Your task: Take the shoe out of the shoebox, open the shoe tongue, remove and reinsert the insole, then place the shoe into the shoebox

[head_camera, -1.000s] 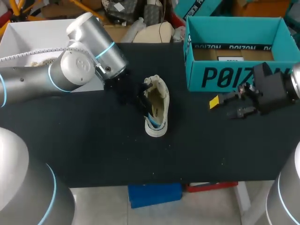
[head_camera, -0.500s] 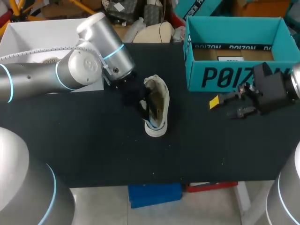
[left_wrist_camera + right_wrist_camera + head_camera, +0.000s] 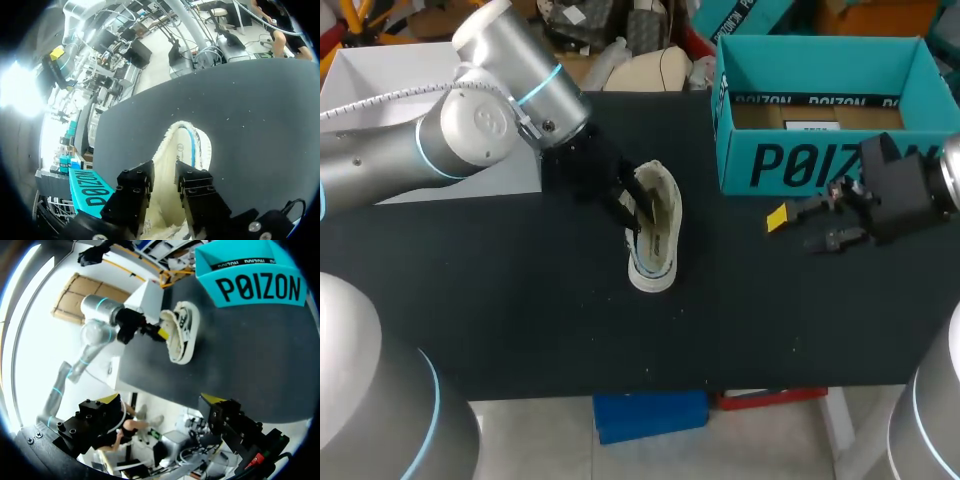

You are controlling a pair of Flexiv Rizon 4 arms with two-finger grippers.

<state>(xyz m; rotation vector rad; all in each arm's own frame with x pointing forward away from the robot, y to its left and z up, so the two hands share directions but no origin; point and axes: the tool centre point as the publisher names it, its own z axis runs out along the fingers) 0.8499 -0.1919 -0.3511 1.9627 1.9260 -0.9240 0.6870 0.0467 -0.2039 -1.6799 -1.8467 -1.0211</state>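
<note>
Shoe: your shoe [image 3: 655, 235] is out of the box. It lies on the dark bench [image 3: 520, 310] near the middle, heel toward the front edge. The upper is cream, with blue trim around the inside of the heel.
Shoebox: the teal shoebox [image 3: 820, 165] stands open-topped at the back right of the bench, well apart from the shoe. Bare cardboard shows inside.
Left arm: it comes in from the left and reaches across to the shoe's toe end.
Left gripper: your left gripper [image 3: 632, 207] is right at the shoe's opening. The wrist view looks down onto the cream lining. You cannot tell from here whether it has a hold on the shoe.
Right gripper: your right gripper [image 3: 792, 229] hovers over the bench just in front of the shoebox. It is spread wide with nothing in it, and it is well clear of the shoe.
</note>
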